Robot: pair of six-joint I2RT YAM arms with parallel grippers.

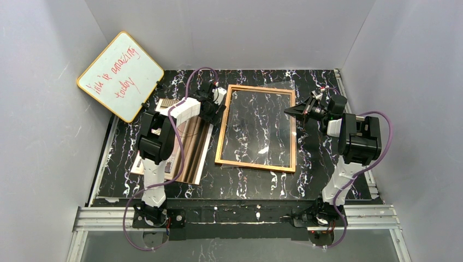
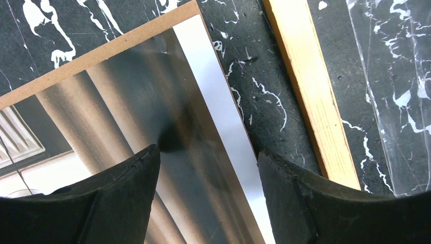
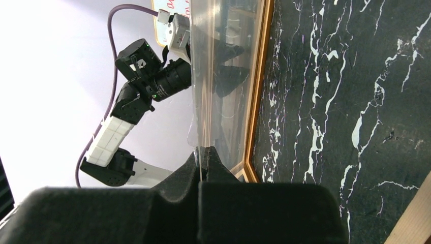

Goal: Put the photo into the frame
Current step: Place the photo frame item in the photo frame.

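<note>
The photo, brown-grey curtains with a white border, lies on the brown fibreboard back to the left of the frame. My left gripper hangs open over the photo's right edge. One fingertip is above the print and the other is above the table beside it. The frame's wooden rail lies just to the right. My right gripper is shut on the edge of the frame's clear pane. It holds the pane tilted up over the frame.
A yellow-edged whiteboard with red writing leans in the back left corner. Grey walls close in the black marble table on three sides. The photo and back fill the left side under the left arm.
</note>
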